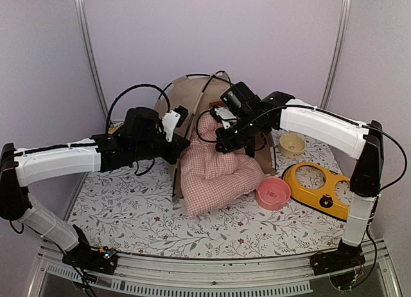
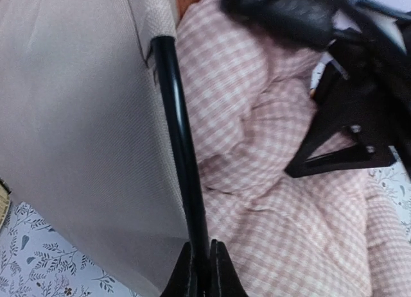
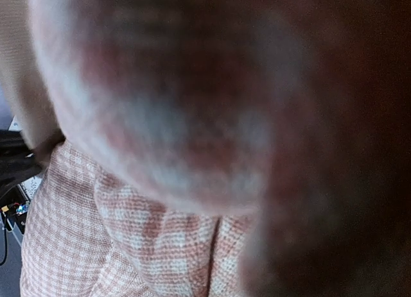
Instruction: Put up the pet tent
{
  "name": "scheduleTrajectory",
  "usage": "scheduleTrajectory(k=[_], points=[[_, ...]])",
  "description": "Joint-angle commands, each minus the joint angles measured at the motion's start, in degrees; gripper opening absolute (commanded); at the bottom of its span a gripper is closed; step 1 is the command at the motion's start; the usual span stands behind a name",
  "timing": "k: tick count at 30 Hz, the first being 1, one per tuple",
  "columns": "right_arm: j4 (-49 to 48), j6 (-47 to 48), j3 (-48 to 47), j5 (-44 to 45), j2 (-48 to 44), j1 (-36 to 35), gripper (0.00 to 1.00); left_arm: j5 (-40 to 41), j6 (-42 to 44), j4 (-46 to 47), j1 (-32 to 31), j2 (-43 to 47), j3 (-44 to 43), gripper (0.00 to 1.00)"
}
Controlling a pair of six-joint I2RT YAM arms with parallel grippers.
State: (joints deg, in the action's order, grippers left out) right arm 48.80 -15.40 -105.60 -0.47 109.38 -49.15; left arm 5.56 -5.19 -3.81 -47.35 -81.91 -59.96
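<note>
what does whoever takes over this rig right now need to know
Left gripper: shut on a black pole at the pet tent's front edge.
Right gripper: pressed against the pink checked cushion; its wrist view is blurred, so open or shut cannot be told.
The tent stands at the back centre of the table, with the cushion spilling out of its front.
Done: the tent looks partly raised.
Left: probably steady the frame, settle the cushion, release the pole.

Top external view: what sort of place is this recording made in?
Probably a staged robot test booth, not a home: plain walls with metal posts, a floral cloth over the table, and pet props: the pet tent, pink bowl and yellow feeder.
</note>
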Motion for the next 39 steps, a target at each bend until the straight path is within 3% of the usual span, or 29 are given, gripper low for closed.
scheduleTrajectory(k=[1,5,14,17,19,21,29,34,39], points=[[-9.31,0.84,-2.13,-5.03,4.65,-0.21,0.0,-13.22,5.44,-0.35,-0.18,5.98,0.64,0.0],[-11.28,0.18,-1.17,-6.35,8.65,-0.26,0.0,-18.43,5.02,-0.42,0.31,9.05,1.97,0.0],[-17.96,-3.58,6.23,-4.68,10.74,-0.29,0.0,-20.99,1.9,0.56,2.48,11.65,5.79,0.0],[-20.35,-4.19,8.06,-3.41,8.95,-0.86,0.16,-17.56,0.16,-0.21,3.16,11.43,6.67,0.0],[-22.94,-4.0,9.73,-1.98,6.62,-1.79,0.35,-14.27,-1.26,-1.64,3.75,10.57,6.68,0.0],[-25.29,-3.49,11.3,-0.48,3.91,-2.81,0.48,-11.04,-2.85,-3.18,4.28,9.69,6.7,0.0],[-29.04,-3.22,16.53,2.86,-3.55,-3.83,0.79,-4.03,-7.54,-5.68,5.42,8.49,7.23,0.0],[-30.42,-4.39,20.43,4.78,-8.37,-3.84,0.83,-2.29,-8.51,-6.35,5.68,8.05,7.06,0.0],[-35.94,-6.4,26.74,8.4,-13.22,-3.85,0.78,-2.66,-8.63,-6.51,5.75,7.9,6.75,0.0]])
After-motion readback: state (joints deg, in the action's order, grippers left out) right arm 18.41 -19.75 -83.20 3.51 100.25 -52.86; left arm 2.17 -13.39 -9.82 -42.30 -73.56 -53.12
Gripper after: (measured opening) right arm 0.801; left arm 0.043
